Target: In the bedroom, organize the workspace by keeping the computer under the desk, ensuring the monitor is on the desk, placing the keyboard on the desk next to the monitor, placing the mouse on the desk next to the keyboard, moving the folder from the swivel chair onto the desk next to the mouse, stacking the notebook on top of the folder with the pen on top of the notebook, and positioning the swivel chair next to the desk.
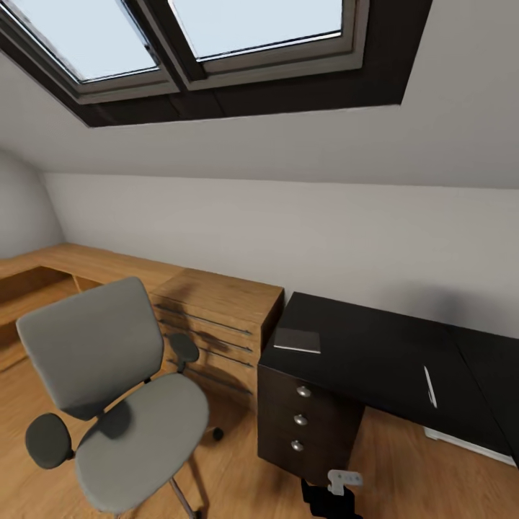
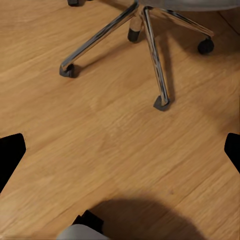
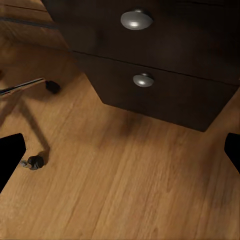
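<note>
The grey swivel chair [image 1: 137,425] stands at the lower left, its seat bare, turned away from the black-topped desk [image 1: 375,346] on the right. On the desk's near-left corner lies the thin grey notebook [image 1: 297,340]. The white pen [image 1: 429,386] lies farther right on the top. My left gripper [image 2: 120,150] is open over the wood floor, with the chair's silver star base [image 2: 145,30] ahead of it. My right gripper [image 3: 120,150] is open, facing the desk's dark drawers [image 3: 150,45] low down. Folder, monitor, keyboard, mouse and computer are out of view.
A light wood cabinet [image 1: 216,317] with bar handles stands between chair and desk, against the sloped wall. Skylights [image 1: 216,36] are overhead. One chair wheel [image 3: 34,162] sits near my right gripper. A black and white piece of my arm [image 1: 339,490] shows before the drawers.
</note>
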### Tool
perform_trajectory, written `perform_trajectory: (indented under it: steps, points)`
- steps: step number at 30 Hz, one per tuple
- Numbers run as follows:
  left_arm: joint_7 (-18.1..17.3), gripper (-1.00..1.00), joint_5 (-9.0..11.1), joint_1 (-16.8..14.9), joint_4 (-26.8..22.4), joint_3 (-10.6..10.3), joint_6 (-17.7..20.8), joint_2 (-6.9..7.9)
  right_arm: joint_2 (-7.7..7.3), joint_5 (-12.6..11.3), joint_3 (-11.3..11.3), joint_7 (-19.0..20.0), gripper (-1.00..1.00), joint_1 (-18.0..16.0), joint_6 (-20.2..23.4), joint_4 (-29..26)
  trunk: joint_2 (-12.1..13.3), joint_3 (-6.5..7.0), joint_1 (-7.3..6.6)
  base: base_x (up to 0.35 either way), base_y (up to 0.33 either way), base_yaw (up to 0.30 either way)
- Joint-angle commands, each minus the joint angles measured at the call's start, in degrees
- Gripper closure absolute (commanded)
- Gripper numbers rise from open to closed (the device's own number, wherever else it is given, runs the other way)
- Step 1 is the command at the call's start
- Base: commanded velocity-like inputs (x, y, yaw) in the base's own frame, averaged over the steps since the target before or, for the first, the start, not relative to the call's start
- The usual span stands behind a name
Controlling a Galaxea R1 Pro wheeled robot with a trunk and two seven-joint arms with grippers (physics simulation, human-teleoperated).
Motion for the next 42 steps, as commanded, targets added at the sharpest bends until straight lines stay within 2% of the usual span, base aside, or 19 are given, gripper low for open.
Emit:
perform_trajectory:
  steps: [1, 5, 17, 27, 40, 42]
  points:
    - [-0.22, -1.0, 0.6, 0.0, 0.01, -0.36, -0.18, 0.03, 0.03, -0.62, 0.21, 0.43, -1.0, -0.05, -0.23, 0.13, 0.37, 0.12, -0.22, 0.0, 0.0, 0.176]
    - [-0.22, -1.0, 0.61, 0.0, 0.29, -0.63, -0.18, -0.01, 0.01, -0.63, 0.2, 0.44, -1.0, -0.05, -0.22, 0.13, 1.98, 0.84, -1.1, 0.0, 0.0, 0.145]
    - [-0.88, -1.0, 0.57, 0.0, 7.72, -1.01, -0.67, 0.01, -0.08, -0.73, 0.19, 0.45, -1.0, -0.05, -0.22, 0.1, 6.79, 3.0, -3.73, 0.0, 0.0, 0.104]
    - [-3.72, -1.0, 0.64, 0.01, 8.78, -0.95, -3.42, 0.04, -0.18, -0.67, 0.18, 0.47, -1.0, -0.05, -0.29, -0.02, 10.8, 4.79, -5.93, 0.0, 0.0, 0.048]
    - [-4.26, -1.0, 0.55, 0.0, 9.24, -0.95, -5.63, 0.09, -0.19, -0.7, 0.12, 0.45, -1.0, -0.05, -0.3, -0.09, 16.01, 7.13, -8.79, 0.0, 0.0, 0.003]
    - [-4.26, -1.0, 0.58, -0.02, 9.24, -0.95, -5.69, 0.12, -0.19, -0.7, 0.11, 0.45, -1.0, -0.05, -0.33, -0.11, 16.01, 7.13, -8.79, 0.0, 0.0, 0.0]
